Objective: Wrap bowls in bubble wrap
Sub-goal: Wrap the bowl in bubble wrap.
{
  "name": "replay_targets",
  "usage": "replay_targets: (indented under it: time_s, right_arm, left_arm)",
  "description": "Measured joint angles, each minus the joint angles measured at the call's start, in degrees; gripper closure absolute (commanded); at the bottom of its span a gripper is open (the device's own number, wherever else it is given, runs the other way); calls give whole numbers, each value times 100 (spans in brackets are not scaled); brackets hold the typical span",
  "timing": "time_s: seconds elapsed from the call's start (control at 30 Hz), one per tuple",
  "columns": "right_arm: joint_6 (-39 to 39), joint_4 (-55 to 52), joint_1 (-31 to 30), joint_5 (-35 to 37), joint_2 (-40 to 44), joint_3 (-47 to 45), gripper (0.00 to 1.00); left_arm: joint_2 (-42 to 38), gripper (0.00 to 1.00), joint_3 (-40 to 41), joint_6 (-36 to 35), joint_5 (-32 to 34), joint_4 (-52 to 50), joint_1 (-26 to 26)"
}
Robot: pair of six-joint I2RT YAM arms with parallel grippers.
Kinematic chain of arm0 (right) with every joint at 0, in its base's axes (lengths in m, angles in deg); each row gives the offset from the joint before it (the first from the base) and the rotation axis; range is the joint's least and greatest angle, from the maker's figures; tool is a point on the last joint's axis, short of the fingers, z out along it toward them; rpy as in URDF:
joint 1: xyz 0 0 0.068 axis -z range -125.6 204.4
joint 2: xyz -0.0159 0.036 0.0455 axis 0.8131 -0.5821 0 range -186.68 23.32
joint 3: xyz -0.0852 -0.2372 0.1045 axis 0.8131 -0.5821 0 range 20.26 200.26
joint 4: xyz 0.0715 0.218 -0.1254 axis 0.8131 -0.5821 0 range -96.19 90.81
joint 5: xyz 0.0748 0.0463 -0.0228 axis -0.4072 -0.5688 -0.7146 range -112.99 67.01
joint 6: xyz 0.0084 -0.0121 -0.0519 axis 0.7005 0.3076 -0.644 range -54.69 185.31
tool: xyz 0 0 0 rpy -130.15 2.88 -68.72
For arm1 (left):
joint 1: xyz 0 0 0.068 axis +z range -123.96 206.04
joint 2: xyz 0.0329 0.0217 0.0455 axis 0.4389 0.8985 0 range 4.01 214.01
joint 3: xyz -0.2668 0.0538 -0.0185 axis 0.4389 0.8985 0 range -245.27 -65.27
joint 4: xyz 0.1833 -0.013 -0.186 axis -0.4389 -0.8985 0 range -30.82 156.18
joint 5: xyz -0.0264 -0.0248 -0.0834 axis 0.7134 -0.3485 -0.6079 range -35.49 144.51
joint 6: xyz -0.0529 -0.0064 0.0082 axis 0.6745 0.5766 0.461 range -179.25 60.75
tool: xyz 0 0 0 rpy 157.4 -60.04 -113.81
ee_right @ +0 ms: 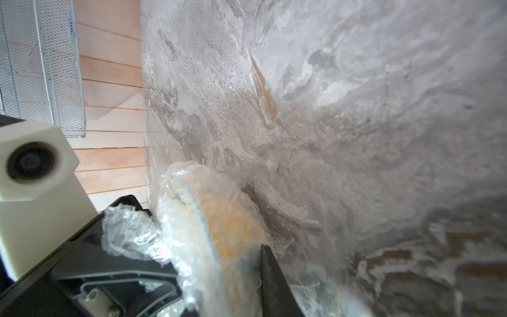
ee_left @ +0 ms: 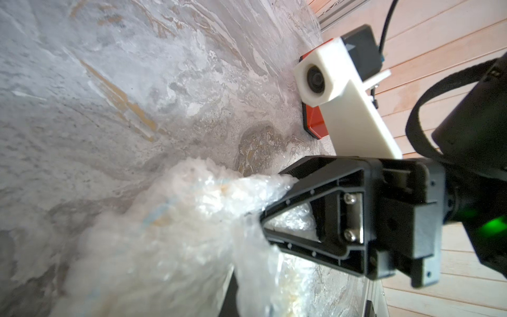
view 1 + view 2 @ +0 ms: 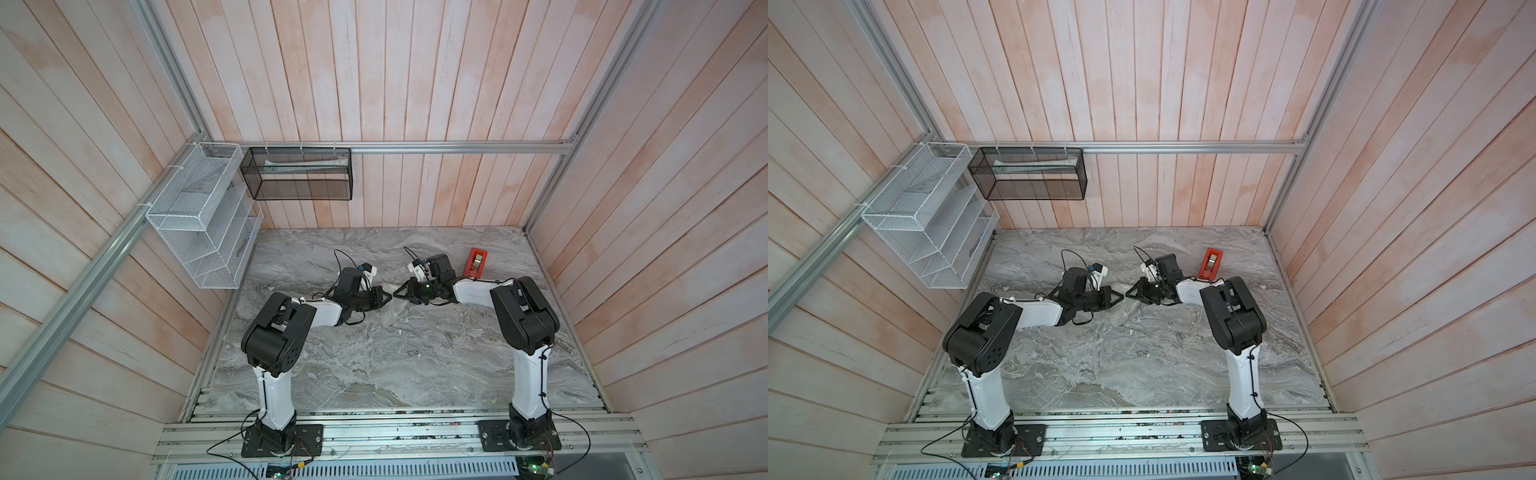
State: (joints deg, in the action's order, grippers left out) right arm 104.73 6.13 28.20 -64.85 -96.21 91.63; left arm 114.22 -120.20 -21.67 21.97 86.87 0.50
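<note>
Black fingers (image 1: 87,247) of the left gripper (image 3: 387,297) are closed tight, a crumpled wad of clear, whitish bubble wrap (image 1: 129,236) bunched at their tips, as both arms meet over the middle of the grey marbled tabletop (image 3: 374,374). Opposite, the right gripper (image 3: 397,293) has its fingers (image 2: 315,189) a narrow gap apart with a fold of the wrap between them; whether they clamp it cannot be told. Between the two grippers sits the small round bowl (image 1: 227,230), white with yellow-orange flowers and a blue rim, tilted on edge and covered by the sheet. A red plastic tape dispenser (image 3: 477,261) lies on the table behind the right forearm, well apart from the bowl.
</note>
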Motion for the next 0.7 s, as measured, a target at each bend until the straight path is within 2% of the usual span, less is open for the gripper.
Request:
replay_targets:
  time_s: [0.03, 0.1, 0.13, 0.27, 0.43, 0.7]
  right_arm:
    - [-9, 0, 0, 0, 0, 2, 84]
    - [-31, 4, 0, 2, -4, 4, 90]
    - [-48, 4, 0, 2, -4, 7, 91]
    - [-68, -17, -13, 57, -7, 37, 95]
    - [-39, -164, -129, 52, -74, 122, 97]
    - [-11, -483, -273, 57, -160, 264, 98]
  left_arm:
    - [0, 97, -2, 0, 0, 7, 0]
    - [-2, 86, -2, 2, 0, 17, 0]
    - [-7, 80, -4, 9, -7, 33, 0]
    - [-90, 67, -26, 57, -26, 125, -13]
    - [-275, 63, -24, 98, 4, 39, -46]
    - [-636, 63, 155, 199, -179, 81, -83]
